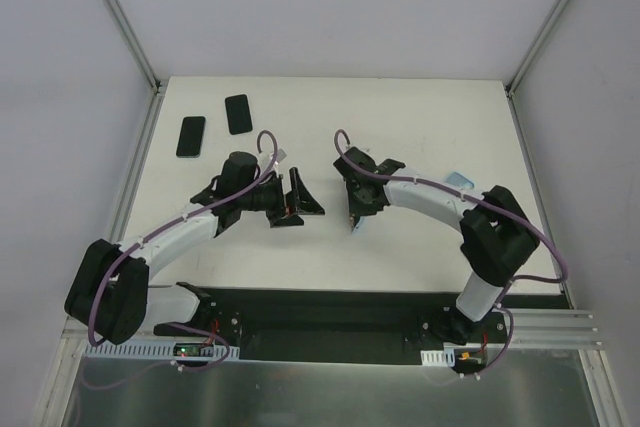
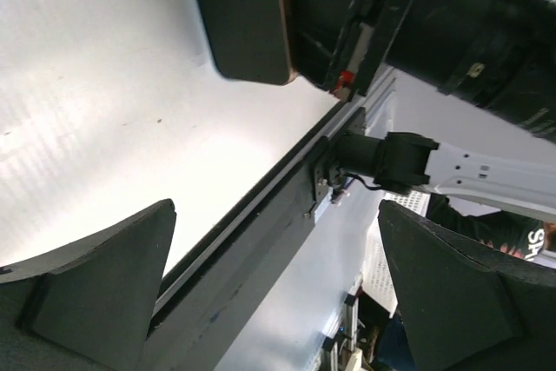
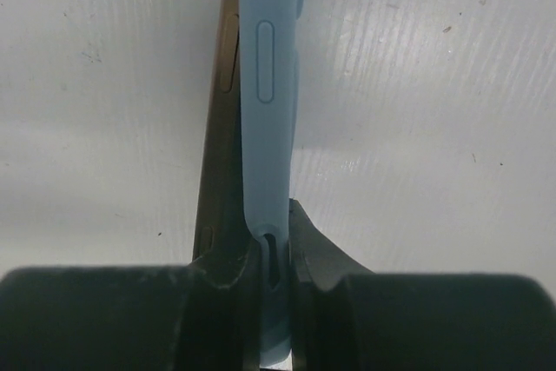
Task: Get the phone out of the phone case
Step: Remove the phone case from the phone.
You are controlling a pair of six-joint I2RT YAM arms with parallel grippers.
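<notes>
My right jaws clenched on the pale blue phone case (image 3: 269,84), dark phone (image 3: 222,136) flush against it, my left jaws released near the case.

White bench (image 1: 400,117), nothing fancy. Two dark slabs that look like phones lie flat near the far left corner, the nearer one (image 1: 191,136) just beside the farther one (image 1: 238,114), not touching. There's a small light blue thing (image 1: 458,179) on the right side, only partly visible. A black mounting strip (image 1: 330,312) runs along the near edge.
</notes>
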